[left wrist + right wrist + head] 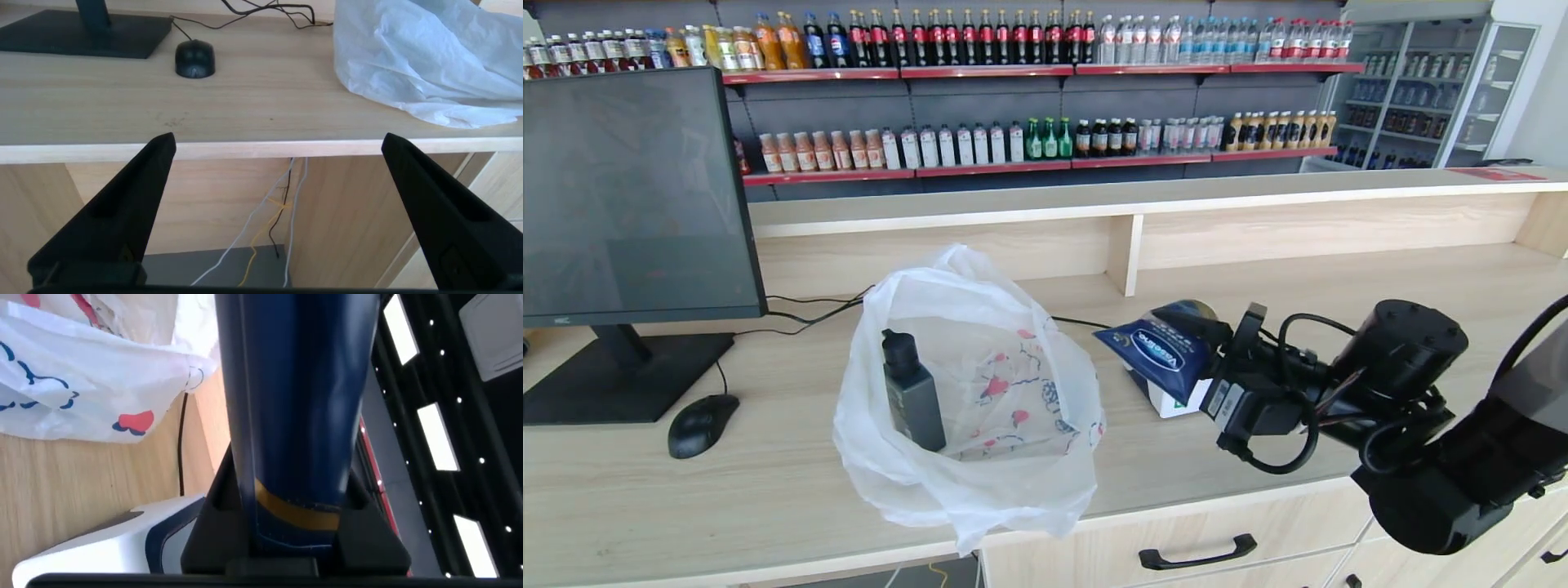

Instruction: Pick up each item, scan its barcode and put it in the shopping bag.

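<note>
My right gripper (1205, 347) is shut on a dark blue pouch (1160, 347), holding it in the air to the right of the shopping bag (980, 392), above a white barcode scanner (1176, 400) on the counter. In the right wrist view the blue pouch (290, 408) sits squeezed between the fingers, the white scanner (106, 547) below it and the printed bag (90, 367) beyond. A dark grey bottle (912, 392) stands inside the open white bag. My left gripper (278, 212) is open and empty, in front of the counter, near the white bag (425, 57).
A monitor (629, 204) on its stand and a black mouse (701, 423) with cables sit at the counter's left. The mouse (195, 58) also appears in the left wrist view. A raised wooden ledge (1127, 200) runs behind. Drink shelves (1013, 73) line the back wall.
</note>
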{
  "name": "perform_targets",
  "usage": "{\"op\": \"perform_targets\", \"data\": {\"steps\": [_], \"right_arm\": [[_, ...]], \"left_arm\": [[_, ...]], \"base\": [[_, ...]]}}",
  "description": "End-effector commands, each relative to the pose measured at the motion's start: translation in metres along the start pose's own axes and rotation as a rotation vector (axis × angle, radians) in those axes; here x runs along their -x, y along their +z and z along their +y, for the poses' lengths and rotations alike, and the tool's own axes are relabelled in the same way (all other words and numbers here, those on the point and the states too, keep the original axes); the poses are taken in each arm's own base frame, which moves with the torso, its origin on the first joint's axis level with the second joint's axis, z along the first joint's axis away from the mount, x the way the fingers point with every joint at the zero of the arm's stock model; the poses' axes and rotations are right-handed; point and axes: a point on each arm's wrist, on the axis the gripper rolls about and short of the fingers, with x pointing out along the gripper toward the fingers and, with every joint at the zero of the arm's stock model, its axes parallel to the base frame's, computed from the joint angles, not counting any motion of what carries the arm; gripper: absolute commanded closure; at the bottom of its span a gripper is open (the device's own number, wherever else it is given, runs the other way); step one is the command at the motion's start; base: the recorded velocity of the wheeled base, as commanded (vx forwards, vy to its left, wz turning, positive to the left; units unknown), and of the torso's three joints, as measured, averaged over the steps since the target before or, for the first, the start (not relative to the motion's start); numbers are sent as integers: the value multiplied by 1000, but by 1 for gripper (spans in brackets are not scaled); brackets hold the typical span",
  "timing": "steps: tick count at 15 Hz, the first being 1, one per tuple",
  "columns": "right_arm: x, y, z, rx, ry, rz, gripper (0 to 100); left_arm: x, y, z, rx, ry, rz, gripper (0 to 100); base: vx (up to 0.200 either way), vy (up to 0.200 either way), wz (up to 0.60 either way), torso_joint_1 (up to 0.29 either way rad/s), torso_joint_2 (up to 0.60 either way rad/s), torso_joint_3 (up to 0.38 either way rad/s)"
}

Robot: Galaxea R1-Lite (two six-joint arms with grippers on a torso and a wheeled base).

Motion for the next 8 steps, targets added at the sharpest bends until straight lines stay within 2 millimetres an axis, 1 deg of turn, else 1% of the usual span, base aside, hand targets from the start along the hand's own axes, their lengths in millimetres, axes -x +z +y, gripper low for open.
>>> {"op": "perform_targets", "data": {"steps": [1,2,4,7,8], "right_arm": [[4,-12,1,1,2,18,100],[8,-16,-4,11,-2,17,100],[12,-21,1,16,21,8,100],[10,-21,1,33,20,2,100],[9,-22,4,32,28,1,100]], "left_arm": [[0,0,0,1,1,0,0],[0,0,0,1,1,0,0],[0,0,0,1,1,0,0],[0,0,0,1,1,0,0],[0,0,0,1,-1,0,0]], "base": [[0,0,0,0,0,0],[0,0,0,0,0,0],[0,0,0,0,0,0],[0,0,0,0,0,0],[0,0,0,0,0,0]]}}
